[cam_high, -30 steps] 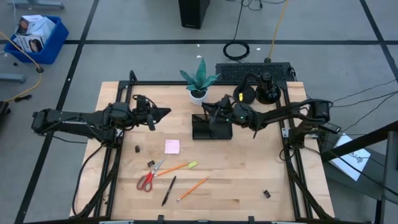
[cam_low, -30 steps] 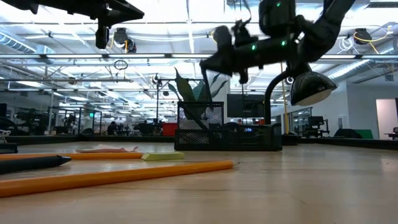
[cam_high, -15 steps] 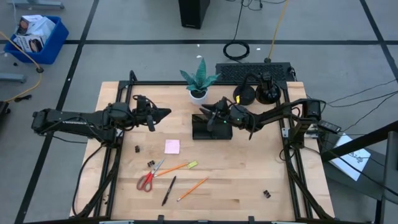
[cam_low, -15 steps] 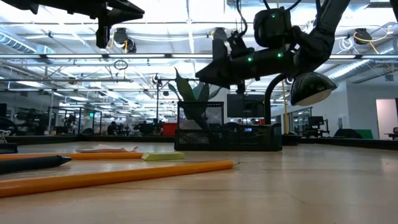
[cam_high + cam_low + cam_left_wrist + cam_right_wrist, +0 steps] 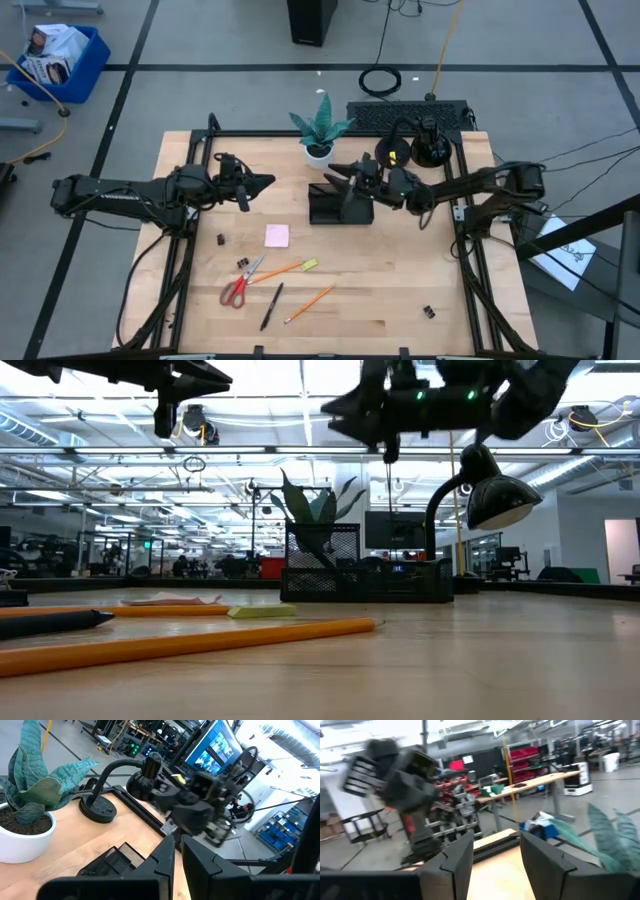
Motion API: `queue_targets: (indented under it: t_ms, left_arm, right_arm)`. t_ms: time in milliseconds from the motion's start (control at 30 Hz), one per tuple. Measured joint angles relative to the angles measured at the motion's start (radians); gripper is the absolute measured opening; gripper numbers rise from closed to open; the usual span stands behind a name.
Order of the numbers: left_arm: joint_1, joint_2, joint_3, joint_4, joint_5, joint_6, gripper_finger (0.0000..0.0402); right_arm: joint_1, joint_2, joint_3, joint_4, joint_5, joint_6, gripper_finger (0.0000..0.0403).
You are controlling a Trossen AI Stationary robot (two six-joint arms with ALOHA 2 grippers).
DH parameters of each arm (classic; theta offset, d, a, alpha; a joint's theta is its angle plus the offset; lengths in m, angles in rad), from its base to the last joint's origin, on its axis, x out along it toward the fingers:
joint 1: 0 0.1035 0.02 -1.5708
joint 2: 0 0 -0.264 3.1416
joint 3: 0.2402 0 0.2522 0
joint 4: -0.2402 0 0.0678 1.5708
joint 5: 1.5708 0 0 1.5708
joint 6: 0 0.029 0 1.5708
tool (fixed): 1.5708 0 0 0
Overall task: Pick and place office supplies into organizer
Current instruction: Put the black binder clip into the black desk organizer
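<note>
The black mesh organizer (image 5: 340, 206) (image 5: 365, 575) stands at the table's middle, toward the far side. My right gripper (image 5: 337, 172) (image 5: 497, 855) hovers open above the organizer's left part, with nothing between its fingers. My left gripper (image 5: 264, 181) (image 5: 178, 862) hangs shut and empty left of the organizer. On the near half of the table lie a pink sticky pad (image 5: 277, 235), red-handled scissors (image 5: 238, 288), two orange pencils (image 5: 281, 270) (image 5: 310, 302), a small yellow-green block (image 5: 309, 264), a black pen (image 5: 271, 306) and small binder clips (image 5: 220, 240) (image 5: 428, 312).
A potted green plant (image 5: 320, 130) stands just beyond the organizer. A black desk lamp (image 5: 412, 150) (image 5: 492, 500) and a keyboard (image 5: 405, 115) sit at the far right. A metal frame (image 5: 465, 235) runs round the table's edges.
My right gripper has risen from just above the organizer to well clear of it, its fingers tipping slightly upward and standing wider apart than before. The left arm has kept still.
</note>
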Motion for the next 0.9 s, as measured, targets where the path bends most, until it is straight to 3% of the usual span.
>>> queue_targets:
  t_ms: [267, 700, 900]
  left_arm:
    - [0.0, 0.002, 0.0, -0.035, 0.0, 0.017, 0.0037]
    - [0.0, 0.017, 0.0, -0.071, -0.001, 0.047, 0.0037]
    - [0.0, 0.017, 0.0, -0.103, -0.001, 0.048, 0.0037]
  right_arm:
    - [0.116, -0.144, 0.0, -0.319, 0.001, 0.208, 0.0146]
    - [0.49, -0.252, 0.0, -0.826, -0.006, 0.659, 0.0165]
    - [0.647, -0.252, 0.0, -0.958, -0.126, 0.943, 0.0158]
